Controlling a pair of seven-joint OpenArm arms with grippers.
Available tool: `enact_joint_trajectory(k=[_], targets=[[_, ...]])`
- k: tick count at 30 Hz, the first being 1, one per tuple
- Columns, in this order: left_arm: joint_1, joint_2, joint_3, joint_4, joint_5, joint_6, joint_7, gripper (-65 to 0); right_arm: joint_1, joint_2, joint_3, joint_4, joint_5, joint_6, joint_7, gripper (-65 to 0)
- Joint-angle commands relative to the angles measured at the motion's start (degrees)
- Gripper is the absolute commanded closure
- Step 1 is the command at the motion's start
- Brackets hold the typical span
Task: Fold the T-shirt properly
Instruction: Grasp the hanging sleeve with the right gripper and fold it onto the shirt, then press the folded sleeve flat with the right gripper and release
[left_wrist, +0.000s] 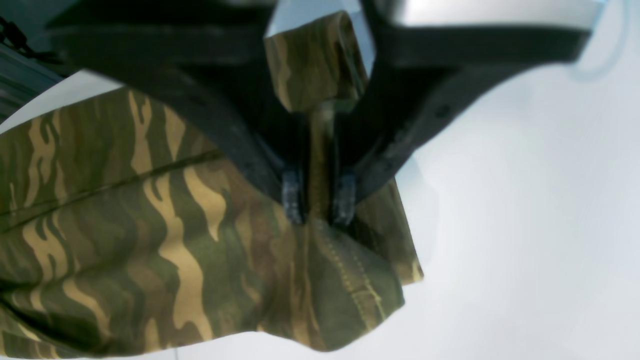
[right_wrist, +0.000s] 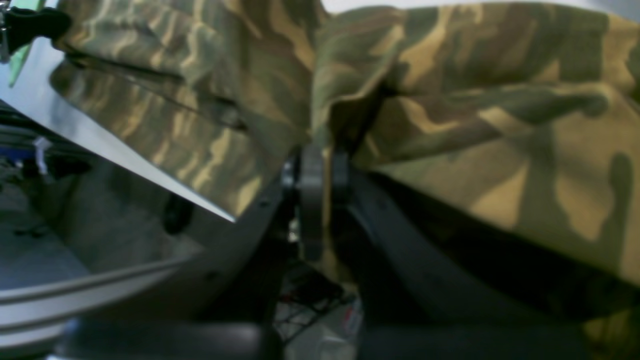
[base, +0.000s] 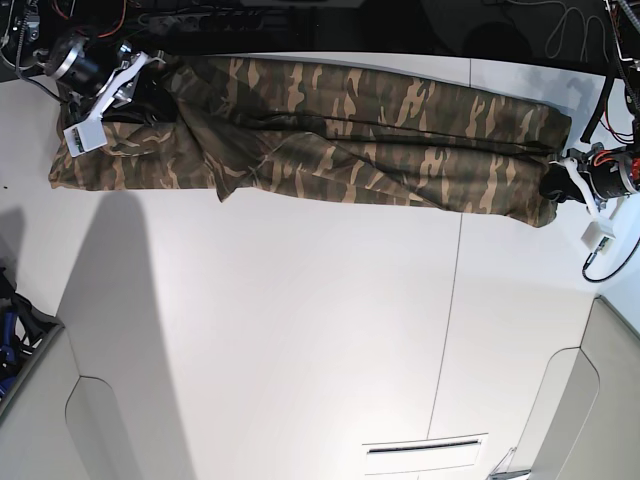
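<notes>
A: Olive, brown and tan camouflage cloth T-shirt (base: 330, 135) — where?
B: Long folded band along white table's (base: 300, 330) far edge.
A: Grippers?
B: Left gripper (left_wrist: 318, 202) and right gripper (right_wrist: 315, 170) each pinch an end.

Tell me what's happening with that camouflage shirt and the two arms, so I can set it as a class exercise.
A two-armed robot is partway through folding a camouflage T-shirt. The shirt lies stretched in a long, narrow band across the far side of the white table. The left pincer is shut on a stitched edge at one end, and the right pincer is shut on a bunch of cloth at the other end. The cloth is wrinkled, not yet a neat fold.
</notes>
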Motion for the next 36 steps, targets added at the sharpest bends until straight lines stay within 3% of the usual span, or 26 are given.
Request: enact_joint_trajectory(k=[1, 6, 9, 10, 12, 19, 23, 29, 31, 36], targets=[[-0.72, -1.44, -0.59, 0.79, -0.52, -0.28, -0.57, -11.2, -0.13, 0.63, 0.37, 0.57, 0.13, 0.33, 1.57, 0.0], [-0.72, -1.44, -0.59, 0.79, -0.52, -0.28, -0.57, -11.2, -0.13, 0.63, 0.37, -1.20, -3.87, 0.20, 4.02, -1.3], [-0.72, -1.42, -0.59, 0.79, -0.57, -0.28, -0.59, -11.2, 0.00, 0.63, 0.37, -1.90, -6.27, 0.17, 5.75, -26.1], [-0.72, -1.44, -0.59, 0.79, -0.55, -0.28, -0.59, -11.2, -0.02, 0.63, 0.37, -1.95, -6.99, 0.15, 6.56, -31.1], [-0.72, -1.44, -0.59, 0.79, -0.55, -0.28, -0.59, -11.2, 0.13, 0.66, 0.37, -1.95, -7.72, 0.13, 7.19, -33.4], [-0.72, -1.44, -0.59, 0.79, -0.59, -0.28, -0.61, -14.2, 0.17, 0.63, 2.03, -0.66, -4.00, -0.28, 6.10, -33.4], [-0.72, -1.44, -0.59, 0.79, -0.57, -0.28, -0.59, -20.7, 0.17, 0.61, 6.62, 2.97, 0.02, -0.26, 6.05, -33.4], [-0.72, -1.44, -0.59, 0.79, -0.61, -0.28, -0.61, -20.9, 0.63, 0.61, 13.51, 7.78, 0.70, -0.26, 6.34, -32.6], [-0.72, -1.44, -0.59, 0.79, -0.87, -0.28, -0.61, -20.9, 1.46, 0.61, 14.21, 7.63, -0.07, -0.72, 6.27, -27.1], [-0.72, -1.42, -0.59, 0.79, -1.68, -0.28, -0.61, -20.9, 3.06, 0.61, 14.19, 6.69, -1.40, -0.85, 6.34, -2.3]])
